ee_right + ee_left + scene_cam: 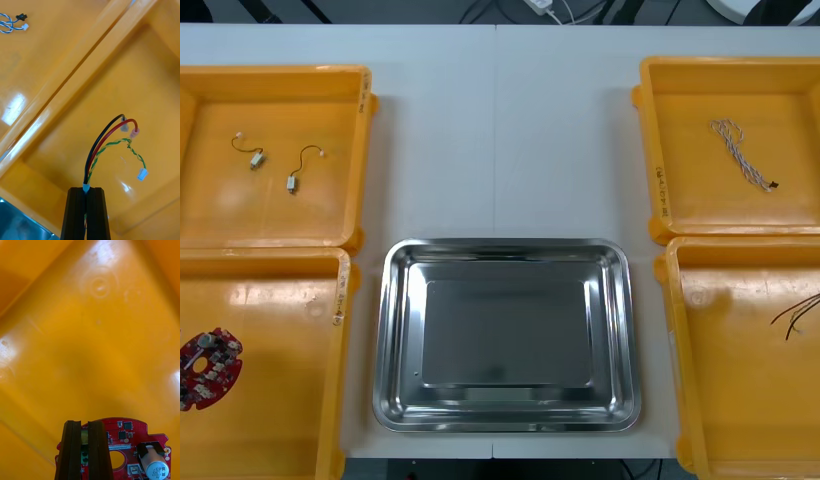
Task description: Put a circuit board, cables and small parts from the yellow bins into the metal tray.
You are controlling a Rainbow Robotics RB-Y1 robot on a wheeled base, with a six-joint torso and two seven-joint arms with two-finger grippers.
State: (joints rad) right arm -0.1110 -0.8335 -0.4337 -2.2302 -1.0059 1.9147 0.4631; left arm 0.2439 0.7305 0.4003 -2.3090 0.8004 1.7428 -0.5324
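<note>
My right gripper (86,188) is shut on a cable bundle (108,144) of black, red and twisted green-yellow wires, over the floor of the near right yellow bin (740,247). The wire ends curve away past the fingertips; the same bundle (800,312) shows at the front view's right edge. My left gripper (85,422) is shut on a green block on a round red circuit board (123,440) in the near left yellow bin (270,258). That board (208,368) sits at the front view's left edge. The shiny metal tray (505,340) lies between the bins with nothing in it.
The far left bin (280,75) holds two small metal parts (255,160) with short wires. A twisted blue and white cable (742,152) lies in the far right bin (650,150); its cable end (11,24) appears beyond the bin wall in the right wrist view.
</note>
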